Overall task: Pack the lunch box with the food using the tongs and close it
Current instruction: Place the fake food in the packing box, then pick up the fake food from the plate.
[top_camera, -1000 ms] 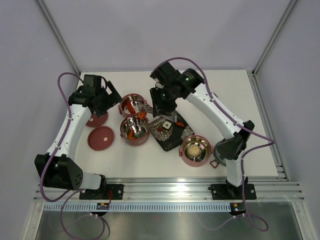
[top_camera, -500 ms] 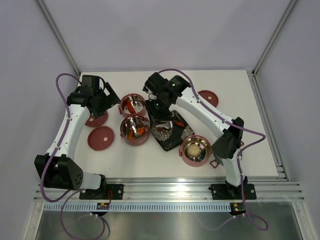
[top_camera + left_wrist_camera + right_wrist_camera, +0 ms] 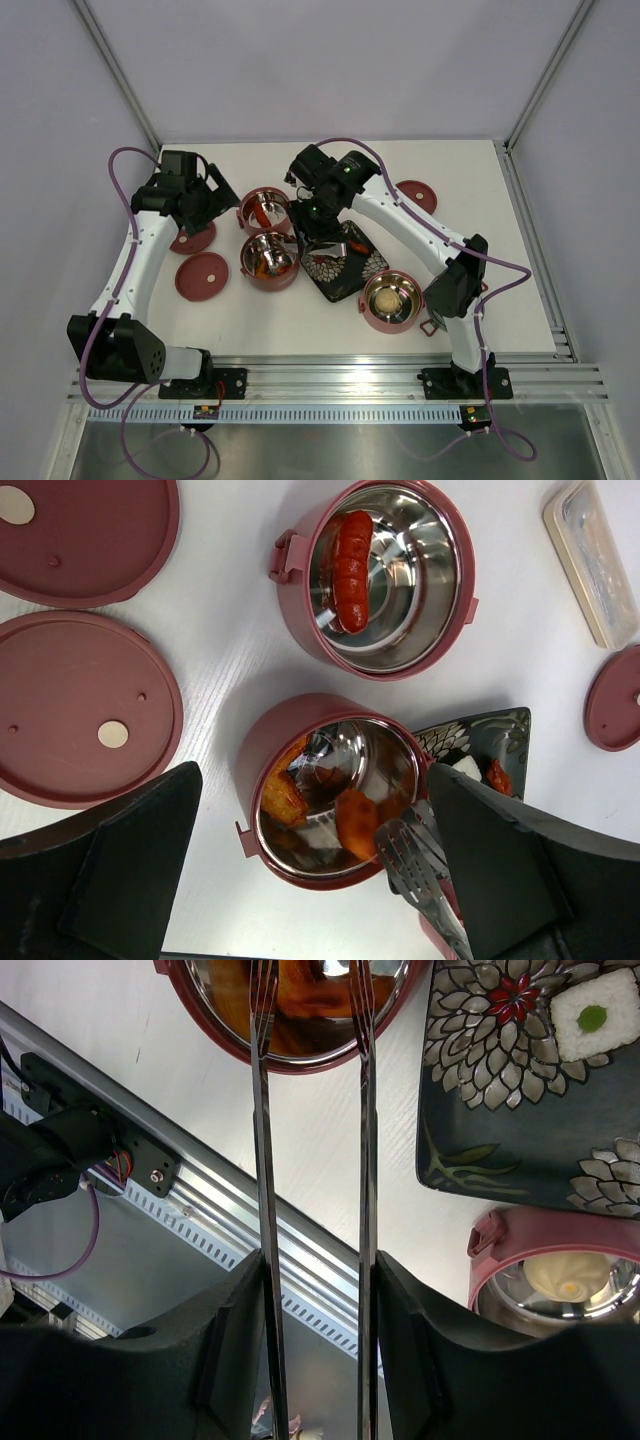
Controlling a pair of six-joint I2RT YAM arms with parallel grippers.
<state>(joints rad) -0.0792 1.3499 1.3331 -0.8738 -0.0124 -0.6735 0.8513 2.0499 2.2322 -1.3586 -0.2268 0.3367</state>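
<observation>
white tabletop (image 3: 480,190) under pale lilac walls (image 3: 300,70). left gripper (image 3: 312,770) hangs spread wide, holding nothing. right gripper (image 3: 315,1270) is clamped on the slim silvery metal tongs (image 3: 262,1160), their long arms running straight out from it, tips over the dusty-red steel-lined bowl (image 3: 262,755) of orange chunks (image 3: 355,820). just beside it, a second red bowl (image 3: 300,610) holds a ridged red stick (image 3: 350,560). the third red bowl (image 3: 520,1235) holds a beige ball (image 3: 560,1275).

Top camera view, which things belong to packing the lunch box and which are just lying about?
Job: sausage bowl, orange-chunk bowl, ball bowl, disc lids, tongs, red piece and white square on the flowered plate.
Lying about: translucent case.
</observation>
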